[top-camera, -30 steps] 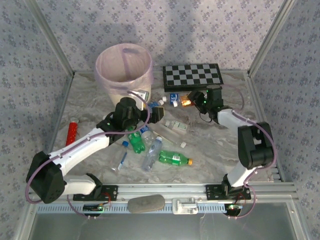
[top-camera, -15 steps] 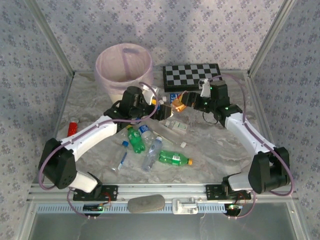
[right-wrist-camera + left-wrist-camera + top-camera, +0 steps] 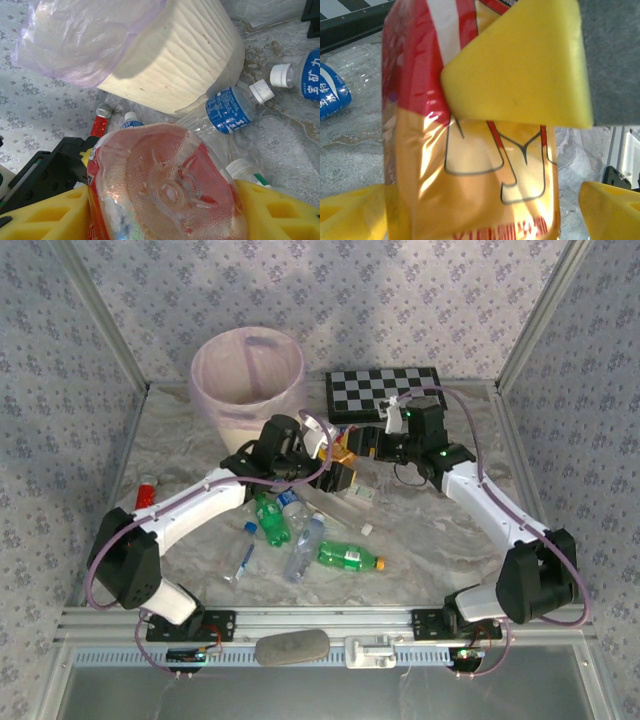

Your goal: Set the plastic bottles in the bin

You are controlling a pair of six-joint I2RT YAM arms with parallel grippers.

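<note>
My right gripper [image 3: 364,444] [image 3: 162,212] is shut on the orange-labelled bottle [image 3: 346,449] [image 3: 165,185], held above the table in front of the bin [image 3: 248,380] [image 3: 180,60]. My left gripper [image 3: 336,464] [image 3: 482,217] stands open around the same bottle [image 3: 470,165]. Its left finger is against the label and a gap shows at its right finger. Other plastic bottles lie on the table: two green ones [image 3: 270,520] [image 3: 350,558], and clear ones with blue labels [image 3: 305,545] [image 3: 230,107].
A chessboard [image 3: 385,390] lies at the back right of the bin. A red tube [image 3: 144,502] rests at the left, a clear bottle with a white and green label under the grippers, a clear bottle with a blue cap [image 3: 243,562] near the front. Flower-patterned walls enclose the table.
The right gripper carried the orange-labelled bottle leftward. The left gripper swung right to meet it and now straddles the bottle, its jaws slightly narrower.
</note>
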